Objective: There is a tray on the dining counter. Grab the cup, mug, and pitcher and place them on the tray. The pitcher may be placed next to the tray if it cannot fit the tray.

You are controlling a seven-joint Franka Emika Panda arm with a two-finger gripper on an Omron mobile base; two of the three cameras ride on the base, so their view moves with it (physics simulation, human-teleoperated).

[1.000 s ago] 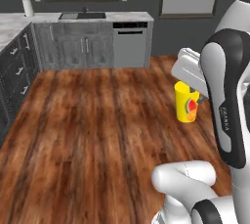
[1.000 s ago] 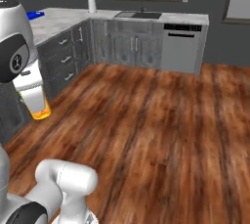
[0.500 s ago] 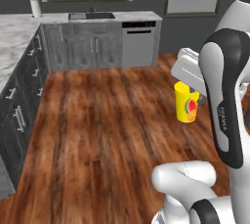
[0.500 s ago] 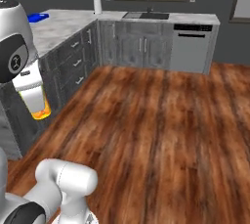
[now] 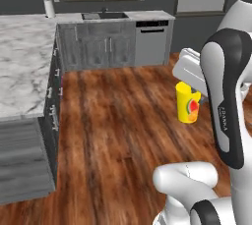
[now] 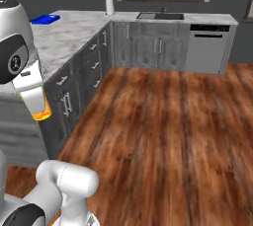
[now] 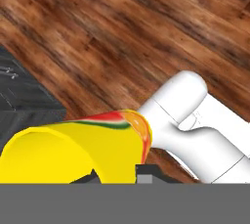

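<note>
Yellow cup pinched in the gripper, one finger inside its rim and one outside, carried above the wood floor. Long axis roughly upright in the left base view; rim toward the camera in the hand view. Blue tray sits far back on the marble counter, about twelve o'clock of the cup in the right base view, well apart. Carry likely heads that way.

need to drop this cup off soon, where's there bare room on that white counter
The white marble counter top looks bare from its near edge back toward the flat bright blue tray at the far left. A white roll stands at the back corner. The gripper, shut on the small yellow tumbler, hangs over open wood floor.
</note>
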